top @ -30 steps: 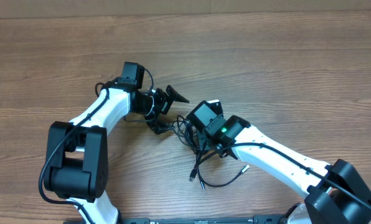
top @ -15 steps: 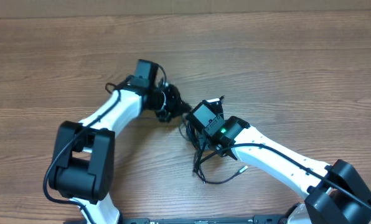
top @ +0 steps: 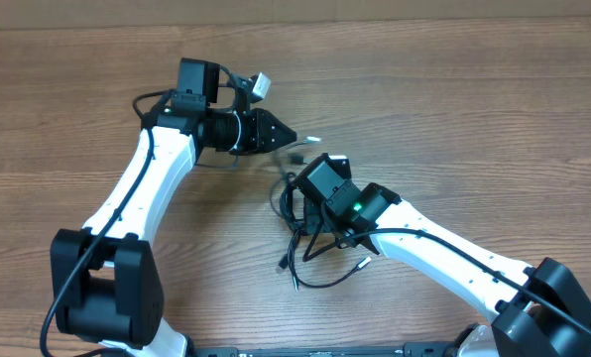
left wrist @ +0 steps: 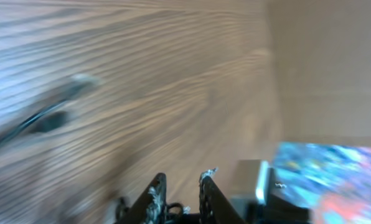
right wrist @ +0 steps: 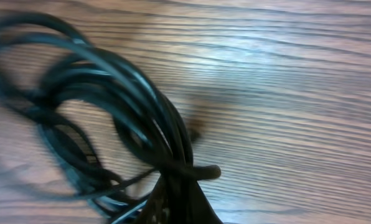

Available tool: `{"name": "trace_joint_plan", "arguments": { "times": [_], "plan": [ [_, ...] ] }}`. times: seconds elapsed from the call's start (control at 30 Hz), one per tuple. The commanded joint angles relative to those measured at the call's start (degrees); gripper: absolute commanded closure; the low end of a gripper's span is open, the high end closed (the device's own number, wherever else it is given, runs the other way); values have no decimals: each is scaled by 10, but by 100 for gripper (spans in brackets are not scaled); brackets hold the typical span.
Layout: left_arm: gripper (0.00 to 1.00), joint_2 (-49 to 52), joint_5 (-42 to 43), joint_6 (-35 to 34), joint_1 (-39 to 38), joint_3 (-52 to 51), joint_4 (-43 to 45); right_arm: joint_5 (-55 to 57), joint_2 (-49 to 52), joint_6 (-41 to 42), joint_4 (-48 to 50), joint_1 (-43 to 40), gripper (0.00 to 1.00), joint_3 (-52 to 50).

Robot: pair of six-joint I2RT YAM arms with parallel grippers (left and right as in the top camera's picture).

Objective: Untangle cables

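Overhead view: the cables (top: 287, 202) are lying in one knot near the middle of the table (top: 454, 99), between my two arms, and some ends are trailing toward the near edge.
My right gripper (right wrist: 176, 186): it is closed on the cables. In its wrist view several strands are running together into the grip, so I am pinning the bundle, not one cord.
My left gripper (top: 284, 133): the jaws are standing a little apart with nothing between them. It is hovering just beside the knot, on the far-left side.
One loose end (top: 296, 157): it is sticking out of the knot toward the left gripper, near it but not touching. The left wrist view is too blurred to show more.
Step in hand, as I judge: taking this loose end with the left gripper and pulling it free.
How to do it well: I should be opening wider, coming down over the cord close to its plug, closing only when the cord is sitting inside, then pulling slowly away from the right gripper, low over the table.
Risk: a fast pull may be tightening the knot, or dragging the whole bundle out of the right gripper.
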Motion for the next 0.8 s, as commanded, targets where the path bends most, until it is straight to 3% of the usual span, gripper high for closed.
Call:
{"name": "trace_joint_plan", "arguments": {
  "times": [0.0, 0.13, 0.17, 0.23, 0.3, 0.4, 0.5, 0.57, 0.67, 0.73, 0.77],
  "plan": [
    [73, -9, -176, 21, -9, 10, -42, -33, -7, 6, 10, 2, 96, 1],
    [50, -9, -249, -10, -23, 9, -100, -32, -7, 6, 10, 2, 96, 1],
    [32, -9, -255, -18, -23, 9, -119, -32, -7, 6, 10, 2, 96, 1],
    [20, -9, -283, -30, -23, 9, -134, -32, -7, 6, 10, 2, 96, 1],
    [1, -8, -325, -56, -23, 8, -152, -32, -7, 6, 9, 2, 96, 0],
    [0, -8, -323, -82, -23, -12, -147, -32, -7, 6, 6, 2, 96, 0],
    [1, -7, -300, -124, -23, -68, -81, -32, -7, 6, 6, 2, 96, 0],
    [0, -7, -244, -153, -23, -127, 15, -32, -7, 6, 6, 2, 96, 0],
    [0, 1, -228, -198, -33, -183, 130, -33, -7, 6, 5, 2, 96, 0],
    [12, 10, -217, -195, -44, -192, 156, -32, -7, 6, 5, 2, 96, 0],
    [29, 11, -219, -184, -48, -192, 165, -32, -7, 6, 6, 2, 96, 0]
  ]
}}
